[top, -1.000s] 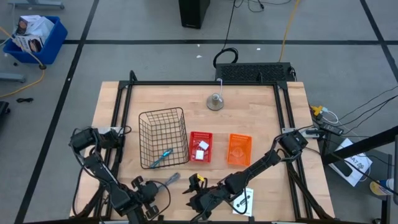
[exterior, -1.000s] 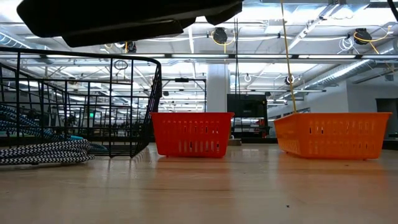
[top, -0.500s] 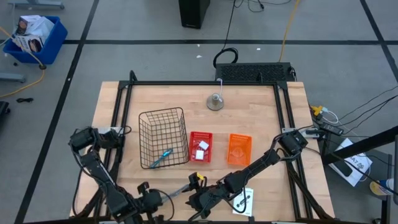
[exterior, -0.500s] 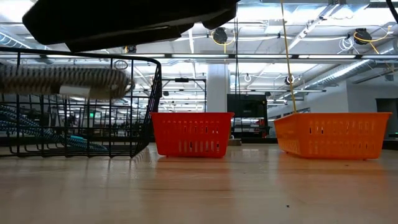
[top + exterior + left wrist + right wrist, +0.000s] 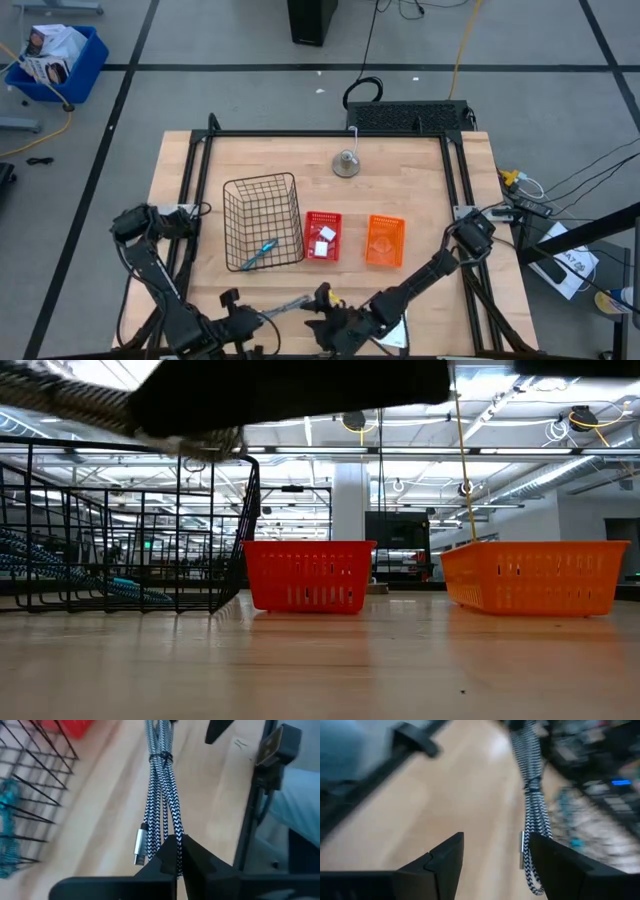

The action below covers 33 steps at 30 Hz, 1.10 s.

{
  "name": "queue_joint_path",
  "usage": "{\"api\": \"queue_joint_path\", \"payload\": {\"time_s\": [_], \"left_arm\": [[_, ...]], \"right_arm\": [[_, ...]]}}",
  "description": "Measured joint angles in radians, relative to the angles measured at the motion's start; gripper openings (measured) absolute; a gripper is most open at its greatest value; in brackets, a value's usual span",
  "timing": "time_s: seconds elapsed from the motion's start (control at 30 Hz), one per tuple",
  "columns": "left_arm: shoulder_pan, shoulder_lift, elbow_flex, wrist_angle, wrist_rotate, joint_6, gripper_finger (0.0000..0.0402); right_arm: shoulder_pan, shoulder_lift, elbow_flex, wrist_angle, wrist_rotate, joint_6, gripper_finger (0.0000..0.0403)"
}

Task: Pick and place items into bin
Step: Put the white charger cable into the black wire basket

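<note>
While right gripper [image 5: 492, 857] jaws gape, left gripper [image 5: 177, 851] clamps braided cable [image 5: 162, 805], stretched toward right arm.

I'm seeing a braided cable [image 5: 161, 795], woven black-and-white cloth sheath with a shiny metal plug, pinched between the matt black plastic fingers [image 5: 200, 865] of the left gripper [image 5: 177, 851]. Beyond them, the table [image 5: 400, 170] is showing smooth pale wood, the wire basket [image 5: 262, 221] thin dark metal, and the red bin [image 5: 322, 236] glossy slotted plastic.
</note>
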Motion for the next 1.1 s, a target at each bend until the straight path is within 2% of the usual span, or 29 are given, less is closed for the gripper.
{"api": "queue_joint_path", "payload": {"time_s": [0.1, 0.23, 0.4, 0.57, 0.8, 1.1], "left_arm": [[0.011, -0.004, 0.021, -0.044, -0.003, 0.014, 0.001], [0.023, -0.008, 0.063, -0.103, -0.006, 0.036, 0.0012], [0.033, -0.008, 0.122, -0.181, -0.066, 0.08, 0.0011], [0.055, -0.008, 0.174, -0.316, -0.129, 0.058, 0.0007], [0.073, -0.01, 0.22, -0.604, -0.164, -0.164, 0.0012], [0.166, -0.099, 0.21, -0.621, -0.109, -0.216, 0.0016]], "right_arm": [[0.022, 0.0, 0.0, 0.047, 0.124, -0.073, 0.0207], [0.048, 0.0, 0.0, 0.09, 0.214, -0.126, 0.02], [0.068, 0.0, 0.0, 0.155, 0.327, -0.191, 0.0199], [0.069, 0.0, 0.0, 0.23, 0.339, -0.283, 0.0199], [0.069, 0.0, 0.0, 0.252, 0.339, -0.3, 0.0199], [0.069, 0.0, 0.0, 0.264, 0.339, -0.299, 0.0199]]}}
